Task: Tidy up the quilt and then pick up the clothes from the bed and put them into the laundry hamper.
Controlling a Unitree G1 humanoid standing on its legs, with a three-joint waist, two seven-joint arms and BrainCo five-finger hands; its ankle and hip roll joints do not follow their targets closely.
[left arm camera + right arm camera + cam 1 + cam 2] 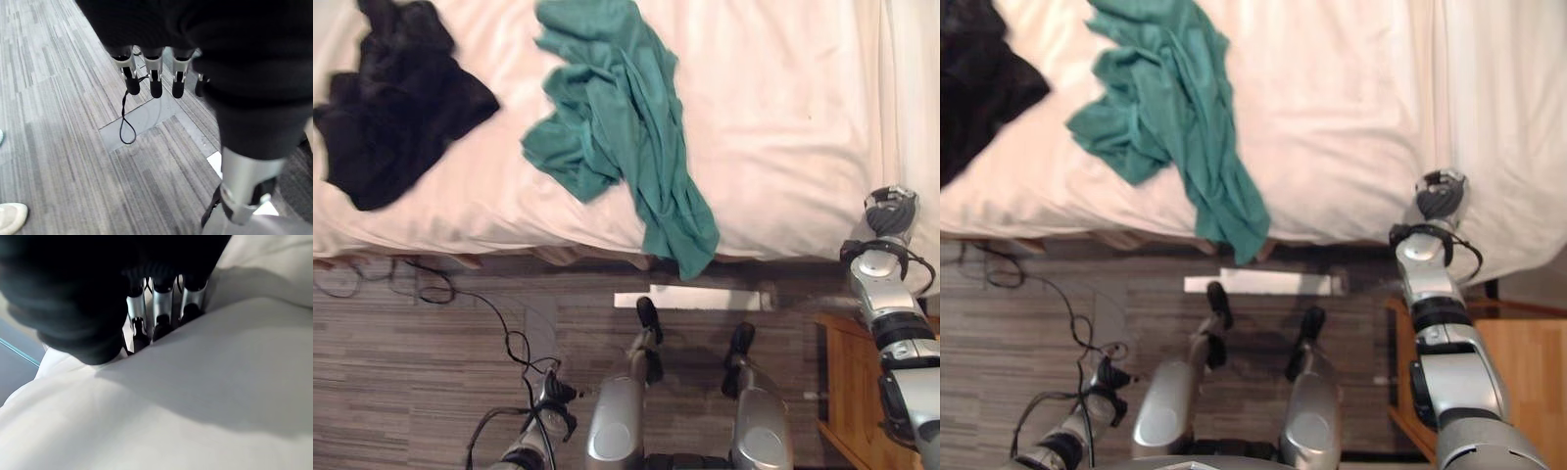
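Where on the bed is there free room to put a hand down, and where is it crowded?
Free: the white quilt between the green garment and the right hand at the edge. Crowded: the left part, where the black garment lies close beside the green one.

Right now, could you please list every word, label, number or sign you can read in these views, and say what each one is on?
There is none to read.
The green garment, the black garment and the white quilt are plain.
The white strip on the floor carries no print that I can make out.
Neither the right hand on the quilt nor the left hand over the floor shows any legible marking.
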